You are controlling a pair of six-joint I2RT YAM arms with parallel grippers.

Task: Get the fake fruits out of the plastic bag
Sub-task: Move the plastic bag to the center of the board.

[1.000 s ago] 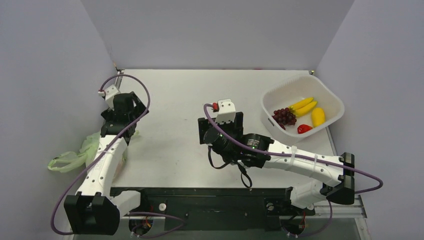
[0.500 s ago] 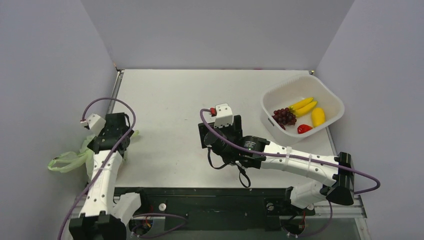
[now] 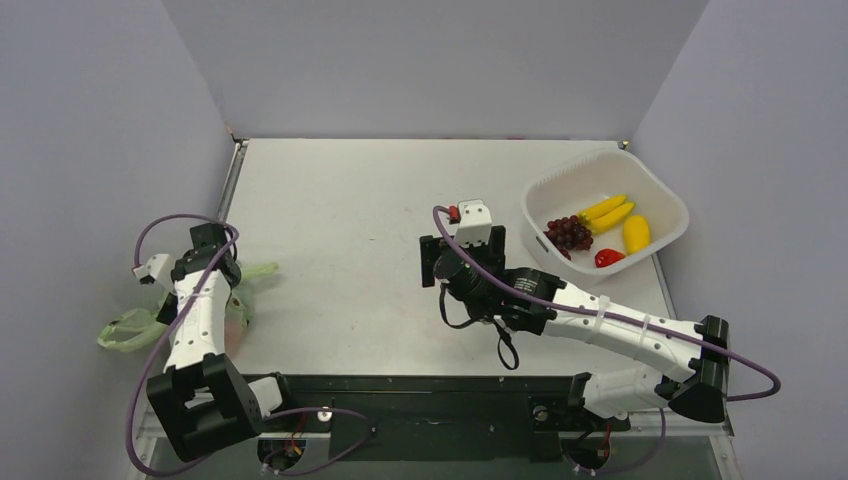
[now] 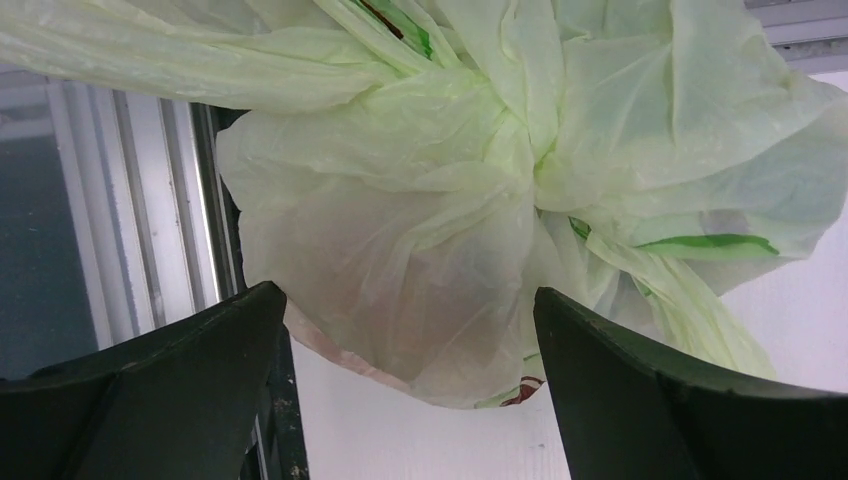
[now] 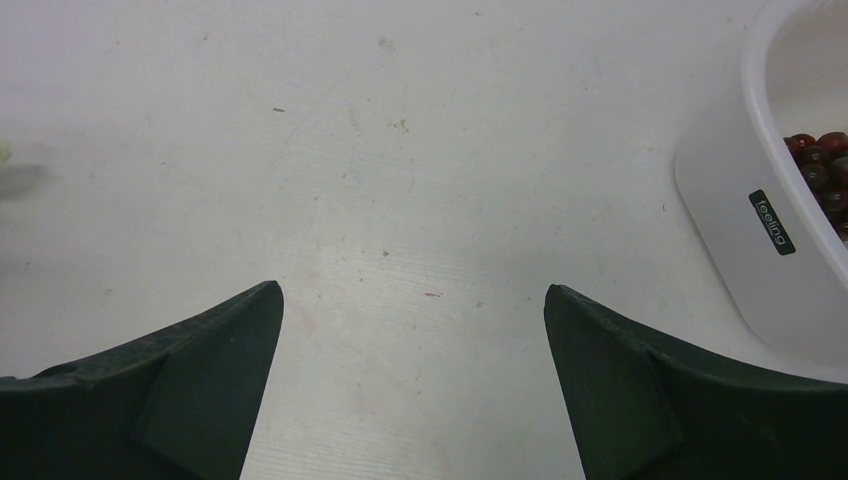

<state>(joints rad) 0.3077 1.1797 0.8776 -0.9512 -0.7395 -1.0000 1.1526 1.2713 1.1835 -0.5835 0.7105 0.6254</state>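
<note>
Left wrist shows the left gripper [image 4: 408, 292] spread wide at the plastic bag [image 4: 450, 150], maybe touching; right gripper [image 5: 412, 288] equally wide.

plastic bag [image 3: 122, 329] under left arm [image 3: 195, 318], basket [image 3: 580, 180] far right

robot lab cell: plain grey walls [image 3: 430, 60], white table [image 3: 340, 200], bolted arms [image 3: 610, 322].
</note>
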